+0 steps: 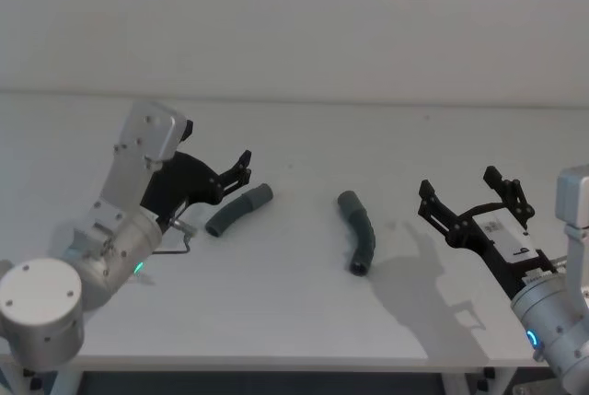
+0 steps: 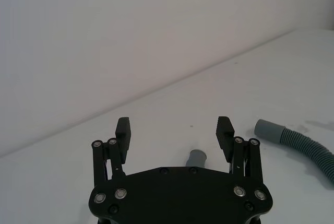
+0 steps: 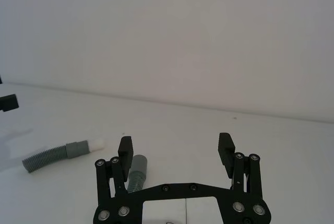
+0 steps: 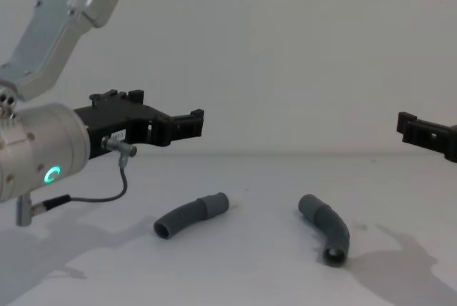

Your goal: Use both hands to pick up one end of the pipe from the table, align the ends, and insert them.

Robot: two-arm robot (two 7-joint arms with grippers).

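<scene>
Grey on white over here: two short, bent, dark grey ribbed hose pieces are lying flat on the plain matte white table, well apart from each other. Neither one is being touched.

I'm holding my black narrow-fingered left pincer up in the air over the left part of the table, fingers spread wide with nothing between them. The left hose piece is lying just beside and below it. From the left wrist view its smooth cuff is peeking out just past my palm. The thin grey cable is dangling off my left arm, clear of the hose.

The right hose piece is lying near the middle of the table, its hollow mouth facing back toward me. My black right pincer is hovering raised over the right part of the table, also spread wide and pinching nothing, pointing toward that piece but well short of it.
</scene>
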